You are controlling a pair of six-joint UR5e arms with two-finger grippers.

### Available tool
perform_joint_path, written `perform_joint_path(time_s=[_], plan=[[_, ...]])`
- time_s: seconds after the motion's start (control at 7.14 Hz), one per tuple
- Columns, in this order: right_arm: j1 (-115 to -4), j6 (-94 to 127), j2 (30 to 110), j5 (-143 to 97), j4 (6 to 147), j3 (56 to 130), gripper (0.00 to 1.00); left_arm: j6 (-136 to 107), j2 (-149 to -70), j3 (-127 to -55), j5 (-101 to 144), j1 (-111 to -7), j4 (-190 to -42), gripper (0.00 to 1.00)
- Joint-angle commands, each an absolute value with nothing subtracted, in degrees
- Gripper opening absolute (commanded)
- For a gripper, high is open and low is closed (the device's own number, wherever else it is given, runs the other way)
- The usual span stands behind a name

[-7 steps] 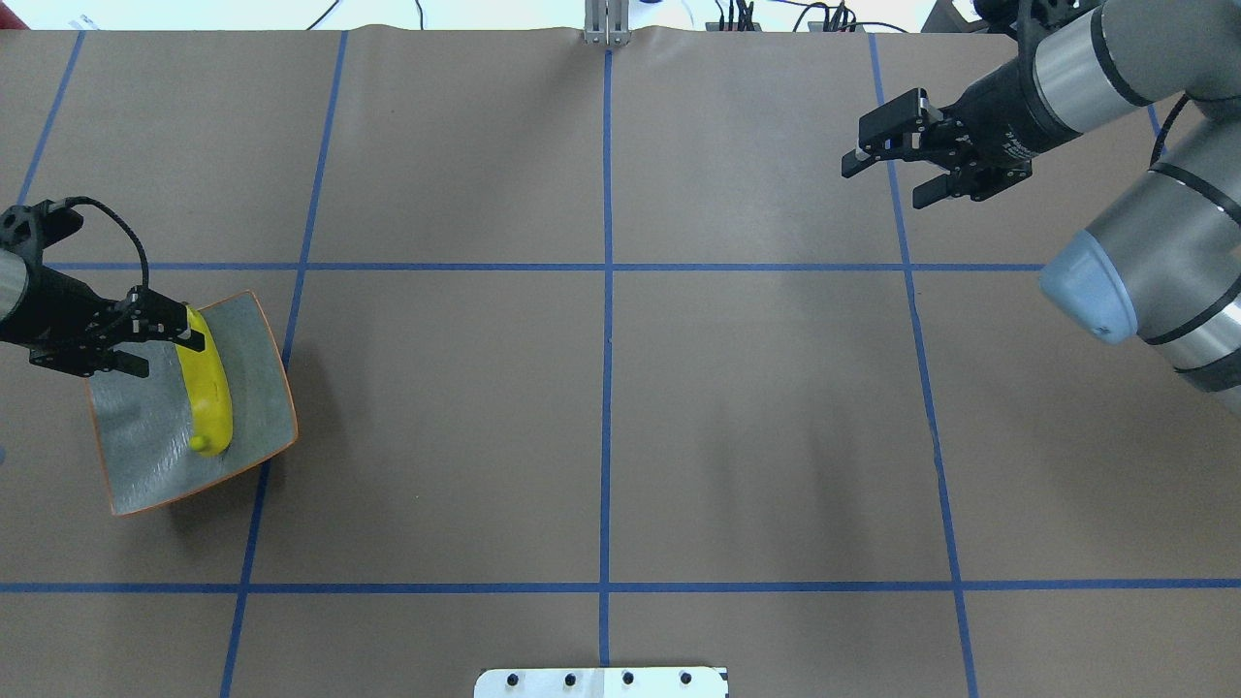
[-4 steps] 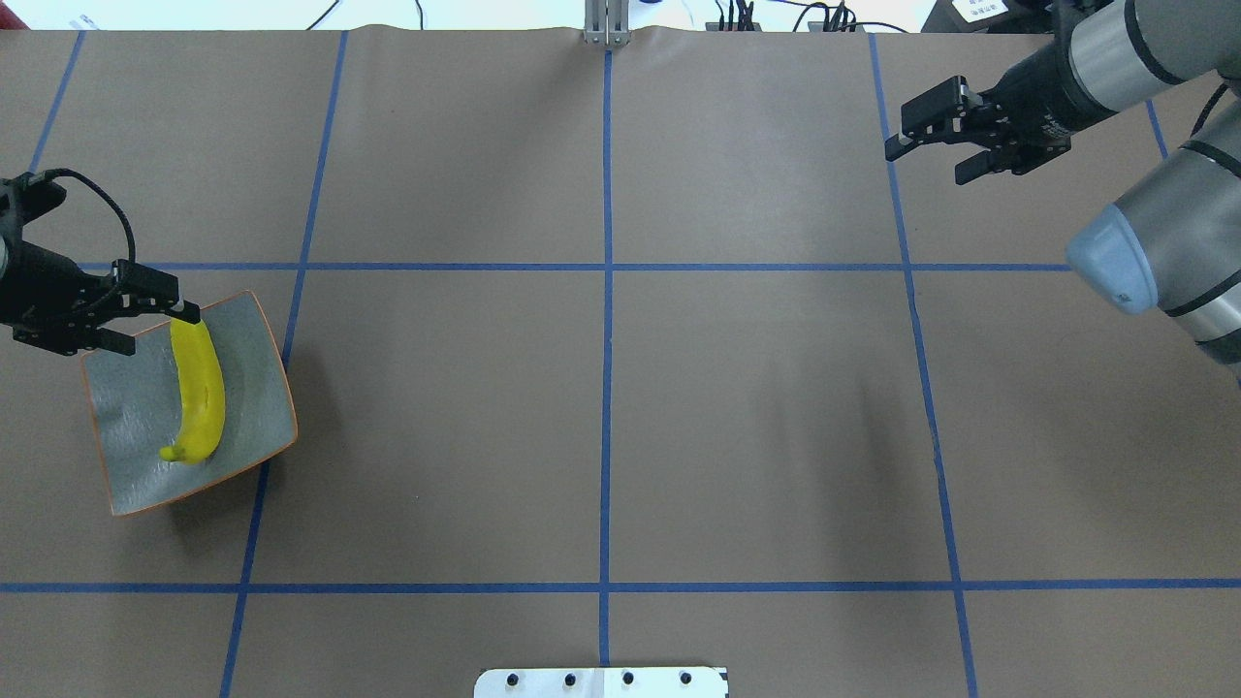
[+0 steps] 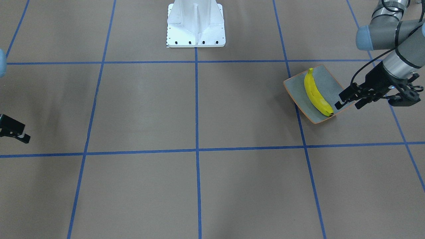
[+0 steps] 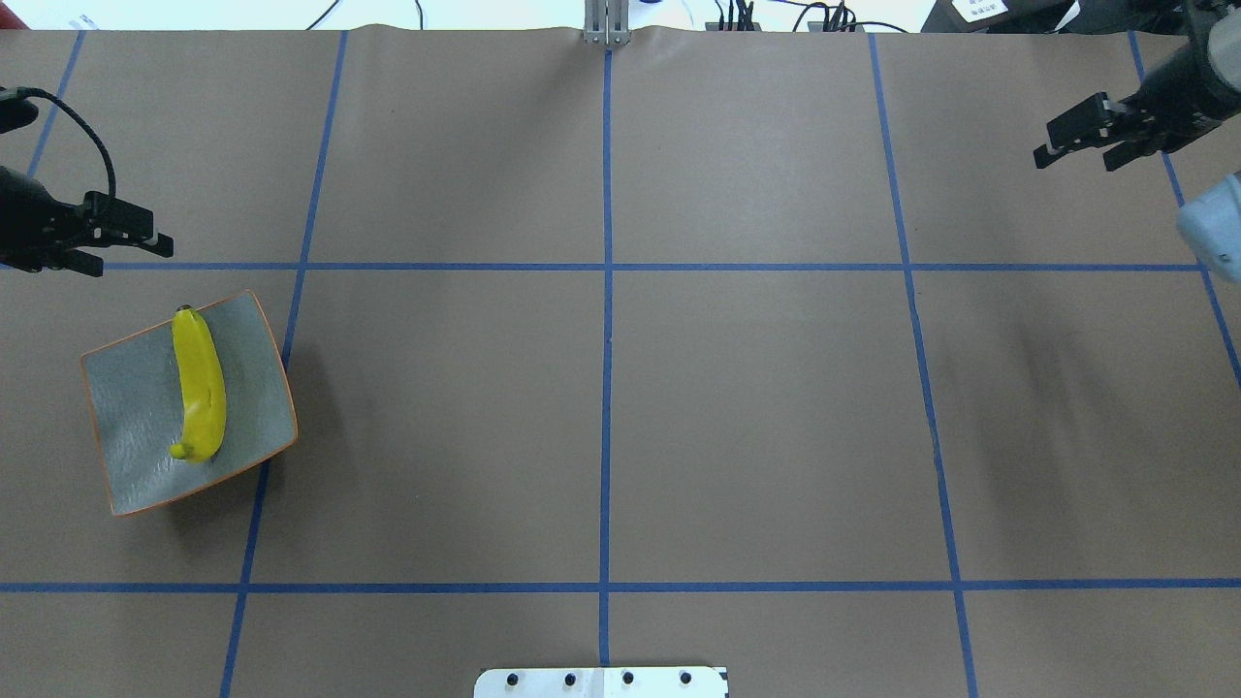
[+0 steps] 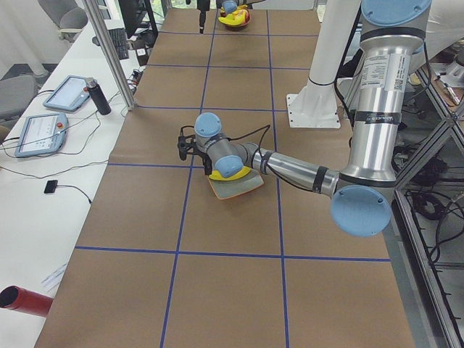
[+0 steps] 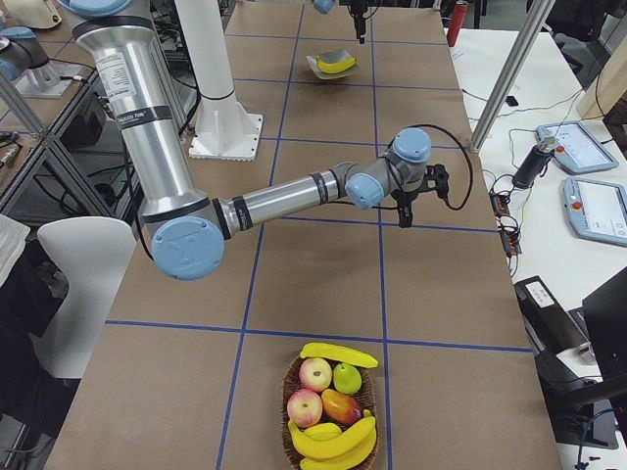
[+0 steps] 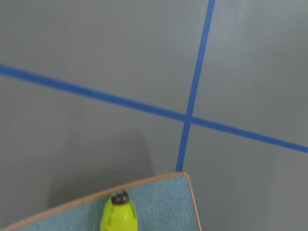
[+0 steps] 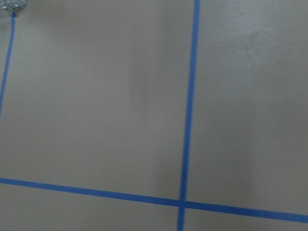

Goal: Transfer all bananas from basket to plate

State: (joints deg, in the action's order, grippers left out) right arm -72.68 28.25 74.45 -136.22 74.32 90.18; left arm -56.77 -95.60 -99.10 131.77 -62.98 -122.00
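Note:
One yellow banana (image 4: 199,383) lies lengthwise on the grey-blue plate (image 4: 136,436) at the table's left end; it also shows in the front view as banana (image 3: 317,94) on plate (image 3: 297,88). My left gripper (image 4: 131,257) hangs open and empty just beyond the plate's far edge. The left wrist view catches only the banana's tip (image 7: 119,214) and a plate corner (image 7: 163,202). The basket (image 6: 285,416) stands at the table's right end with more bananas (image 6: 338,441) in it. Open and empty, my right gripper (image 4: 1076,160) hovers at the far right.
Apples (image 6: 314,374) and a green fruit (image 6: 345,377) share the basket with the bananas. The white robot base (image 3: 196,25) stands at the middle of the near edge. A white side table with tablets (image 6: 593,211) runs along the far side.
The left gripper let go of the banana, which now lies flat on the plate, and drew back past the plate's far edge. The right gripper swung further right.

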Motion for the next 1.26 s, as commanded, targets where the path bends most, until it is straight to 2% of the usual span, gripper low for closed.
perform_joint_path(time_s=[0.0,0.28,0.7,1.12], plan=[[-79.2,9.1,79.7,-133.5,81.9,89.6,1.0,-51.9,-98.3,-99.5,129.6,-63.3,-117.3,1.0],[-87.3,-9.5,80.2,-130.0,85.9,84.6,1.0,-52.4,-98.3,-100.2,129.6,-63.2,-117.2,1.0],[-96.5,-33.0,80.0,-125.6,85.7,72.5,1.0,-52.9,-98.6,-100.2,129.6,-62.1,-117.2,1.0],[-99.0,-39.0,79.8,-122.1,81.0,63.4,1.0,-55.4,-99.9,-100.1,125.8,-57.9,-117.2,1.0]])
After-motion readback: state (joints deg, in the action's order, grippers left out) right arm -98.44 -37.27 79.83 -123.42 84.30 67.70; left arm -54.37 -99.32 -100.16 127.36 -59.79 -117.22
